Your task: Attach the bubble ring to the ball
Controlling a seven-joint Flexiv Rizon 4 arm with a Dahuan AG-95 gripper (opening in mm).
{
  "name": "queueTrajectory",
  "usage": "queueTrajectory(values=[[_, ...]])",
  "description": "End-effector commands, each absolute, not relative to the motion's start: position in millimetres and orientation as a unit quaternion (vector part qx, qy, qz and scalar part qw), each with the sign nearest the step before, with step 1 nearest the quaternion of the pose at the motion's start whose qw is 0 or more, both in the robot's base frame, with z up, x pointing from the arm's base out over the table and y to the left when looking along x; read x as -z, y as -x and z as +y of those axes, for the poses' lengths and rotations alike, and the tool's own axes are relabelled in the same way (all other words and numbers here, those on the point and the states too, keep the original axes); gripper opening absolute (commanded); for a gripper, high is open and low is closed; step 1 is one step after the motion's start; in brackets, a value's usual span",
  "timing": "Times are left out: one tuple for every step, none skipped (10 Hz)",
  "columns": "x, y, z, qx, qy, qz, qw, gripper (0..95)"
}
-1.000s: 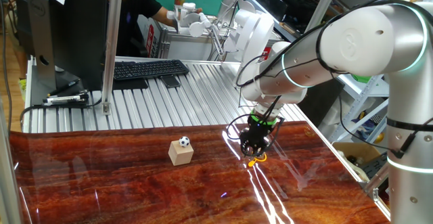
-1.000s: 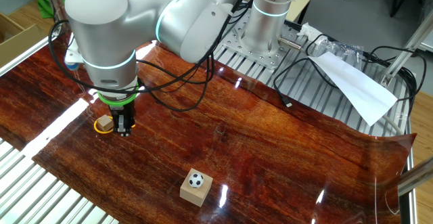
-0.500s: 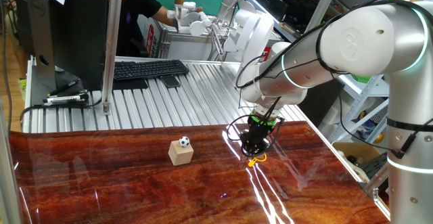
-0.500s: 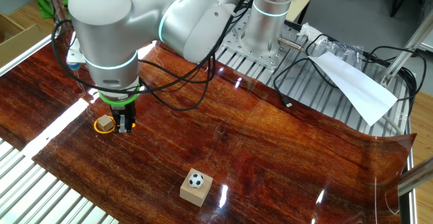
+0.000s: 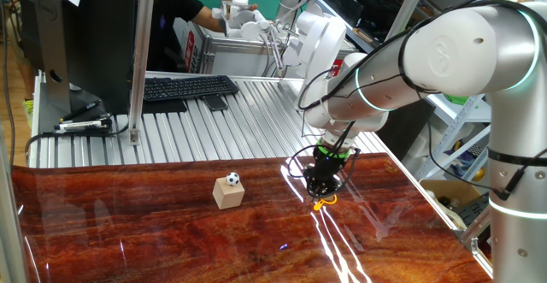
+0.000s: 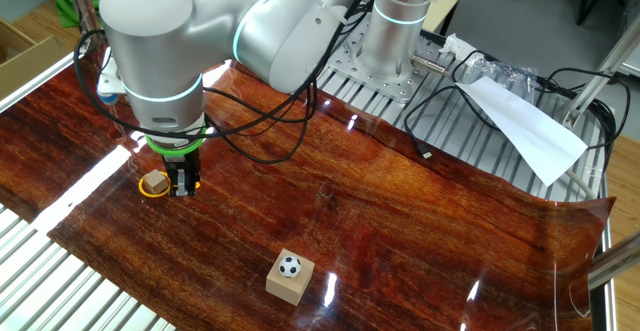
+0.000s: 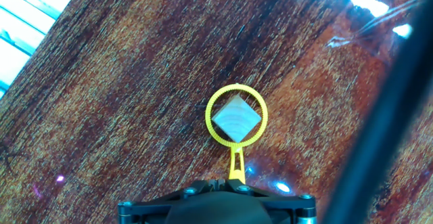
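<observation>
Stem-first, the bubble ring [image 7: 236,119] sits pinched in the gripper [image 6: 181,185], its loop encircling a small wooden cube [image 7: 236,118] straight ahead of the fingers, while the ball [image 6: 289,266] waits well apart on another cube [image 6: 289,280] across the table [image 6: 400,231].

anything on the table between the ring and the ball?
Nothing: in both fixed views only bare wood table lies between the bubble ring, circling a small cube, and the ball on its own cube.
</observation>
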State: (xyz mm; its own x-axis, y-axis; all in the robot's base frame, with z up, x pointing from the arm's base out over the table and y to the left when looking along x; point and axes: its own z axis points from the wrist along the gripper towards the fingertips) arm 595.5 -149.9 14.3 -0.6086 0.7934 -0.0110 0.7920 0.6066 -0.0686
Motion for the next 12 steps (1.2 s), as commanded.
queueTrajectory(values=[[-13.4, -596.4, -149.5, -0.034, 0.439, -0.898, 0.011, 0.0], [-13.4, -596.4, -149.5, -0.034, 0.441, -0.897, 0.012, 0.0], [-13.4, -596.4, -149.5, -0.035, 0.445, -0.895, 0.011, 0.0], [-13.4, -596.4, -149.5, -0.035, 0.445, -0.895, 0.01, 0.0], [-13.4, -596.4, -149.5, -0.034, 0.443, -0.896, 0.01, 0.0], [-13.4, -596.4, -149.5, -0.035, 0.442, -0.896, 0.008, 0.0], [-13.4, -596.4, -149.5, -0.035, 0.443, -0.896, 0.008, 0.0], [-13.4, -596.4, -149.5, -0.034, 0.445, -0.895, 0.009, 0.0], [-13.4, -596.4, -149.5, -0.034, 0.445, -0.895, 0.009, 0.0], [-13.4, -596.4, -149.5, -0.032, 0.449, -0.893, 0.009, 0.0], [-13.4, -596.4, -149.5, -0.032, 0.447, -0.894, 0.008, 0.0], [-13.4, -596.4, -149.5, -0.03, 0.444, -0.895, 0.011, 0.0]])
